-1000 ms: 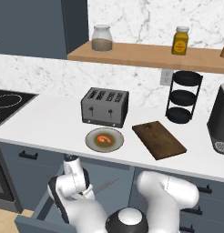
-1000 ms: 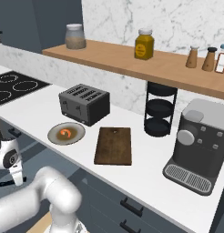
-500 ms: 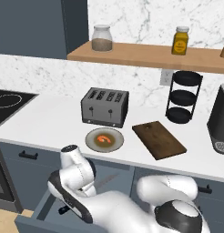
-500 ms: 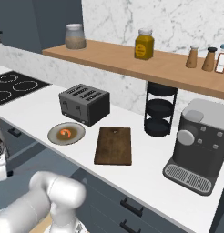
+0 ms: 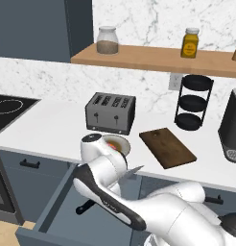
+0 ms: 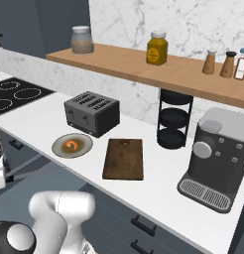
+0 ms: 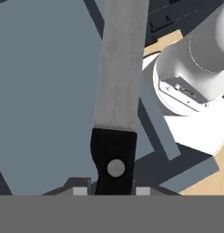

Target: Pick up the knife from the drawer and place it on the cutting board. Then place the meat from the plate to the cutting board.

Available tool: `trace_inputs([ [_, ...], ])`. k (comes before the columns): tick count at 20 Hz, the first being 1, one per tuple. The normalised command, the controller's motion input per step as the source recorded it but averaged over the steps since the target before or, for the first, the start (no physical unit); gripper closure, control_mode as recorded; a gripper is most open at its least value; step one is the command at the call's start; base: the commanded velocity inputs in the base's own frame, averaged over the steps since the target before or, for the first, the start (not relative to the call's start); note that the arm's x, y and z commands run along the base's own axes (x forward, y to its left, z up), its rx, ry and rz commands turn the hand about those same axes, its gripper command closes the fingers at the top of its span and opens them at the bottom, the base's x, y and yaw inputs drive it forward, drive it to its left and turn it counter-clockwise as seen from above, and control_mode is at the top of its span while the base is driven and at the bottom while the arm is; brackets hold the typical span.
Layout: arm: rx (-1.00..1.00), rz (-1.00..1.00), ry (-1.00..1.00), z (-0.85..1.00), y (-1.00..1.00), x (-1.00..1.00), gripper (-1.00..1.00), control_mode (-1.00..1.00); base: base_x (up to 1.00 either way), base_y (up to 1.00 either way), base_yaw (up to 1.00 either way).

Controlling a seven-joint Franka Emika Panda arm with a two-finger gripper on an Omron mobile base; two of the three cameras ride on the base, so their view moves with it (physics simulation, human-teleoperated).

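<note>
Step one in hand: knife (image 7: 117, 86) is clamped at its black handle by the gripper (image 7: 107, 190), over the open drawer (image 5: 62, 206). Next, a lift and carry toward the board (image 5: 167, 147), up at 2 o'clock, is needed. Meat (image 6: 72, 145) untouched on plate (image 6: 59, 150).
</note>
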Motion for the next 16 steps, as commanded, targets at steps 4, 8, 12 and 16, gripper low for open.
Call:
trace_inputs([
  [4,0.0,0.0,-0.03,0.92,-0.8,0.0,1.0,-1.0,0.0,0.0,0.0],
  [8,0.0,0.0,0.0,0.66,-0.91,0.01,1.0,-1.0,0.0,0.0,0.0],
  [12,-0.02,0.0,0.0,0.48,-0.89,0.03,1.0,-1.0,0.0,0.0,0.0],
  [16,-0.08,0.02,0.0,0.2,-0.83,0.0,1.0,-1.0,0.0,0.0,0.0],
])
